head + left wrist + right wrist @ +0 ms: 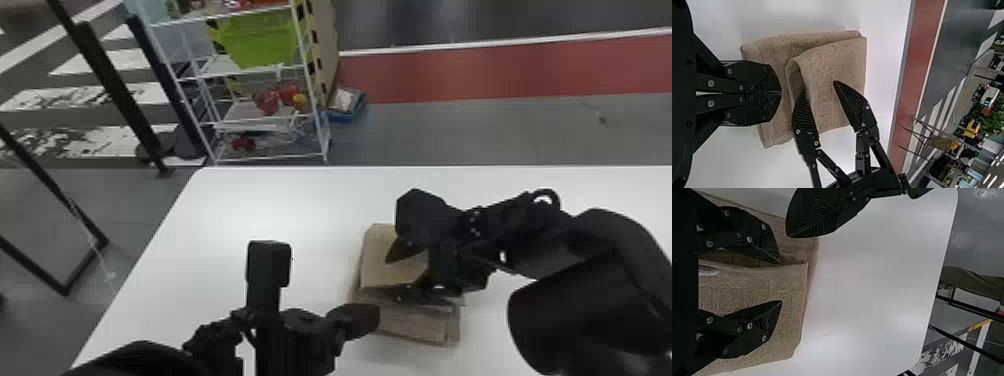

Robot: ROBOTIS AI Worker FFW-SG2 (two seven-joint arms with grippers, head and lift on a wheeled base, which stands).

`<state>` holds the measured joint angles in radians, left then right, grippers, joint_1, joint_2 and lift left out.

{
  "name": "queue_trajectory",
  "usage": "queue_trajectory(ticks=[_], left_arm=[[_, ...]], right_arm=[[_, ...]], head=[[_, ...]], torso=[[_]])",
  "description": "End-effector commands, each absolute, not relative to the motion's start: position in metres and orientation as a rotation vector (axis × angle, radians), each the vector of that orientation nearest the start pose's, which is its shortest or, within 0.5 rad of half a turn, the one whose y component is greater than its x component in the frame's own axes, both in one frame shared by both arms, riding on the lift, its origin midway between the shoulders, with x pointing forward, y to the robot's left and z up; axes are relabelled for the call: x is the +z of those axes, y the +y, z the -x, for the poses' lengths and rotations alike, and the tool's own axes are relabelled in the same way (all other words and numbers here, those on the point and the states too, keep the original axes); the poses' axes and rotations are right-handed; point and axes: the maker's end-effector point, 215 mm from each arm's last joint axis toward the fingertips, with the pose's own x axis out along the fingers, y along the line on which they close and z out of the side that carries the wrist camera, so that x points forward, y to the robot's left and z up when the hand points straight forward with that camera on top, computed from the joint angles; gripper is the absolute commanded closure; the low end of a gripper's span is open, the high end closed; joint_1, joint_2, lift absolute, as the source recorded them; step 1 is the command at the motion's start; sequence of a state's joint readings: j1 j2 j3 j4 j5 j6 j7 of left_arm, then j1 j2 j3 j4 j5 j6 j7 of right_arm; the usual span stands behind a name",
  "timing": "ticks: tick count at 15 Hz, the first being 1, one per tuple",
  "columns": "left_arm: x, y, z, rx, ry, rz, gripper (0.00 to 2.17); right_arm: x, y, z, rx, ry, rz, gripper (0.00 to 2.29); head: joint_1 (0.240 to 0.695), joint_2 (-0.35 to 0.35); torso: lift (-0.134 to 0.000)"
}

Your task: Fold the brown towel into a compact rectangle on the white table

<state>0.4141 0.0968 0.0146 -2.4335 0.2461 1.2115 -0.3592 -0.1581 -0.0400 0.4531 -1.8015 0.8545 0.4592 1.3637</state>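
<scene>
Your head view places the towel (387, 272) right of the middle of the stretch of counter (225, 225) you can see, with the rack (260, 75) beyond the far edge. The right tool (395, 276) is over the towel there, and the left tool (375, 316) is at its near left part. From that view you can't judge how the left tool's fingers sit, but the left wrist view settles it: they are pressed together with nothing seen between them, over the near part of the towel.

That same view gives you the right tool standing open across the raised edge of the flap (828, 62), one finger at the gap under it, the other above its top face. In the right wrist view, the right tool (781, 282) shows its fingers well apart, with cloth in sight between them. You can't tell there whether the finger by the gap has gone in under the flap.

As for the towel itself, it is light brown, with a rough looped pile, and already folded into a thick, roughly four-sided stack. The flap covers the far part, while the lower layers stick out on the near side. Its near edge stands up in a loose curl, open towards you, and the flap sits a little skewed, leaving a narrow strip of lower cloth along the left side.
</scene>
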Motion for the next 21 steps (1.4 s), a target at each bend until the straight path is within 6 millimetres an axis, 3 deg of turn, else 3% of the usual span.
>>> queue_trajectory(ticks=[1,11,15,16,18,21], left_arm=[[-0.416,0.113,-0.357,-0.518,0.772,0.201,2.14],[-0.431,0.096,-0.361,-0.527,0.777,0.169,2.14],[-0.435,0.094,-0.361,-0.529,0.781,0.169,2.14],[-0.436,0.094,-0.363,-0.527,0.78,0.165,2.14],[-0.437,0.093,-0.364,-0.523,0.783,0.151,2.14],[-0.442,0.091,-0.366,-0.522,0.791,0.145,2.14]], right_arm=[[-0.401,0.038,-0.435,1.335,0.534,0.808,0.64],[-0.422,0.035,-0.428,1.309,0.626,0.804,0.65],[-0.427,0.031,-0.435,1.289,0.658,0.826,0.94],[-0.425,0.031,-0.436,1.289,0.653,0.823,0.94],[-0.421,0.027,-0.443,1.273,0.657,0.813,1.18],[-0.406,0.025,-0.45,1.247,0.642,0.788,1.24]], head=[[0.695,0.22],[0.695,0.198],[0.695,0.184],[0.695,0.181],[0.695,0.178],[0.695,0.169]], torso=[[-0.122],[-0.122],[-0.122],[-0.122],[-0.122],[-0.122]])
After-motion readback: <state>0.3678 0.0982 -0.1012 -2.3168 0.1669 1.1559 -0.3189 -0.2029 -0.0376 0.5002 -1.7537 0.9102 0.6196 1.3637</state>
